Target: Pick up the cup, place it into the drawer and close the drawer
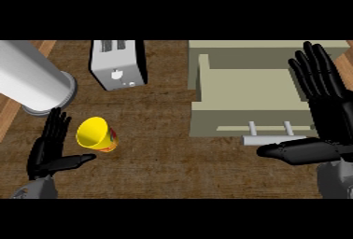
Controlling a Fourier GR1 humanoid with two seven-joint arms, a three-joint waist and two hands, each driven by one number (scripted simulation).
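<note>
Yellow plastic cup (95,134) sits on brown wooden counter (172,163) at 8 o'clock, just beside left hand (48,151) — fingers (58,123) straight, apart, empty — same for right hand (328,116) at 3 o'clock by open beige drawer (241,88).

No legible text, brand or number, markings on the cup (96,135) too blurred to read

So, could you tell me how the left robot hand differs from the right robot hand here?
The left robot hand sits lower left beside the yellow cup; the right robot hand sits at the right, alongside the open drawer. The left robot hand looks smaller in view than the right. The left's thumb points at the cup, the right's toward the drawer handle. Both are black, open, holding nothing.
</note>
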